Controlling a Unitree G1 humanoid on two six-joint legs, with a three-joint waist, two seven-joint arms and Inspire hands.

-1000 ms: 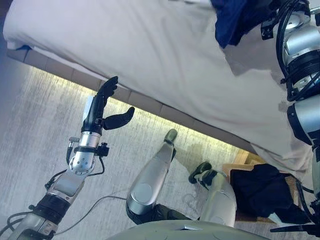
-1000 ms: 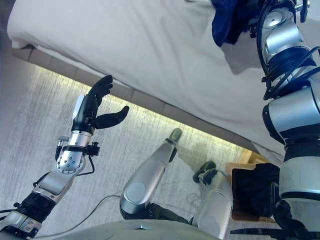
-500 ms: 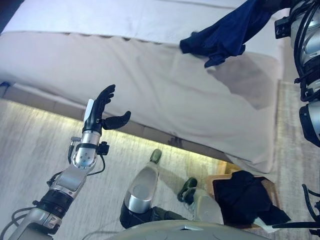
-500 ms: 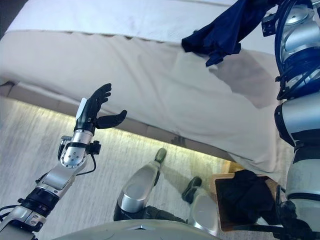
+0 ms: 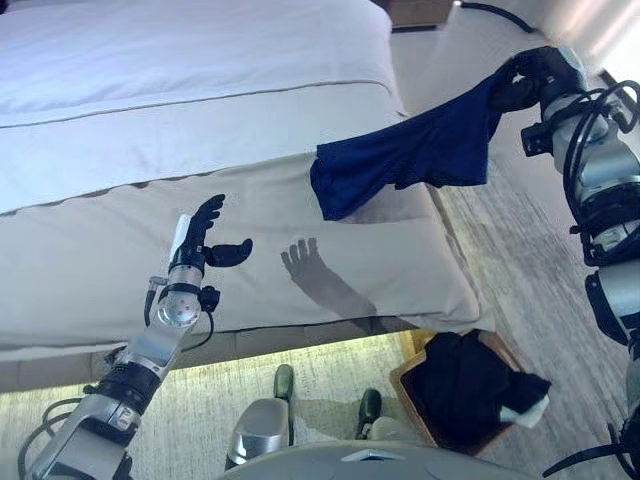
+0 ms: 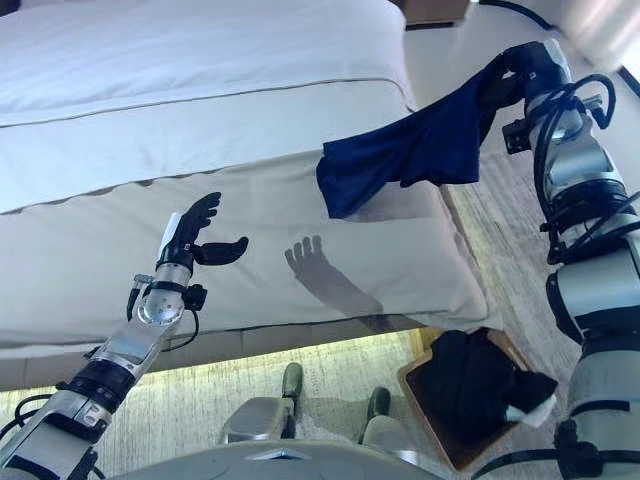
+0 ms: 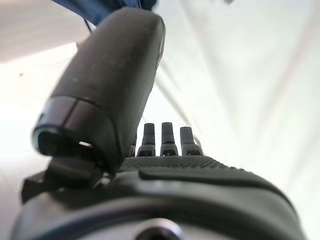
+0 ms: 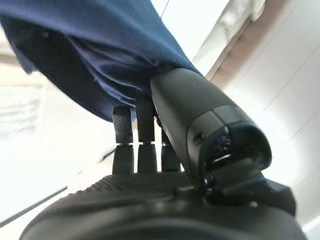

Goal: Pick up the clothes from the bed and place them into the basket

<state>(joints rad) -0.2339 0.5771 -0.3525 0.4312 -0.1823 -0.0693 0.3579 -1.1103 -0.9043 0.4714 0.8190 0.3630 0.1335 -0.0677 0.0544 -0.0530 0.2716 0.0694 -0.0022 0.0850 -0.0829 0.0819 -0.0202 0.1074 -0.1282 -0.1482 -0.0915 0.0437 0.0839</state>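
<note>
Right wrist view shows the right robot hand (image 8: 150, 150) with thumb and fingers curled into the dark blue garment (image 8: 95, 55), so it is gripping the cloth at one end. In the eye views this garment (image 5: 400, 155) hangs stretched from the raised right robot hand (image 5: 520, 85), and its lower end seems to touch the corner of the bed (image 5: 200, 120) — I cannot tell if it rests there or only hangs just above. The basket (image 5: 415, 385) stands on the floor below, near the bed corner, with dark clothes (image 5: 470, 385) already inside. To do this step well, I think the arm should lift the cloth free of the bed first, then carry it over the basket and lower it before letting go, so the loose end does not fall outside the rim. The left robot hand (image 5: 200, 235) is open over the bed side, empty, well apart from the garment.
</note>
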